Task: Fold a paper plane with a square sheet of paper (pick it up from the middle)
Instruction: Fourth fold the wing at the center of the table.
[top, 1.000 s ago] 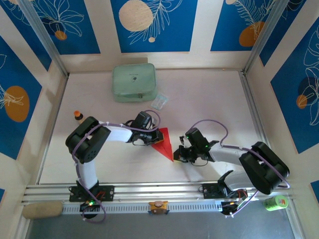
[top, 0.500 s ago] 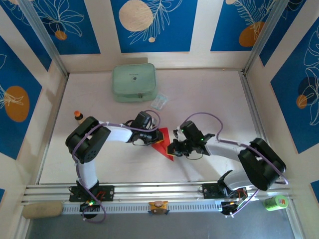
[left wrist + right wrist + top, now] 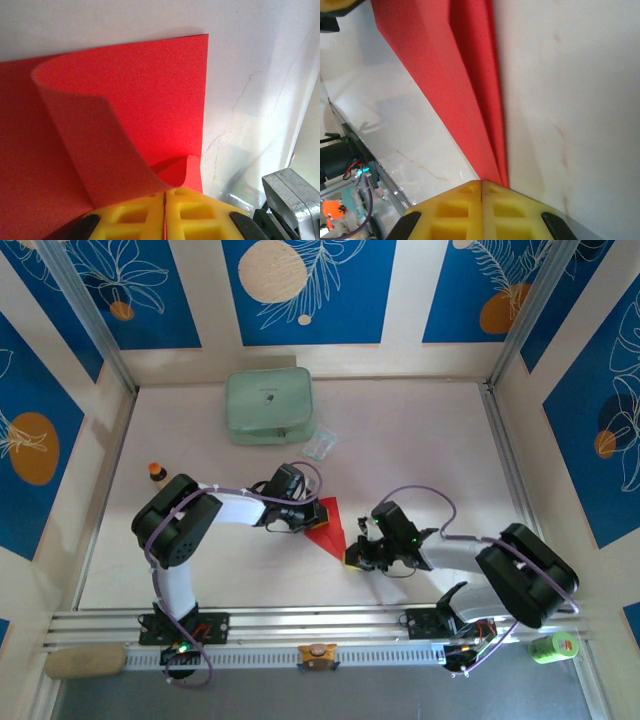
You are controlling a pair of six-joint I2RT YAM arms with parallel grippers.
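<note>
The left pincer is clenched on the folded red paper, its yellow pads pressed together over the far, wide edge, where a flap curls up out of the seam between them. Its arm bends at the elbow over the left of the worktop, and the forearm runs right toward the middle.

The right pincer is clenched too, nipping the paper's narrow pointed near end, with long creased layers running away from the pads. Its arm folds at the right, forearm low and reaching left.

The paper lies mid-worktop, spanned between the two pincers. A pale green pouch and a small clear packet sit well beyond it.
</note>
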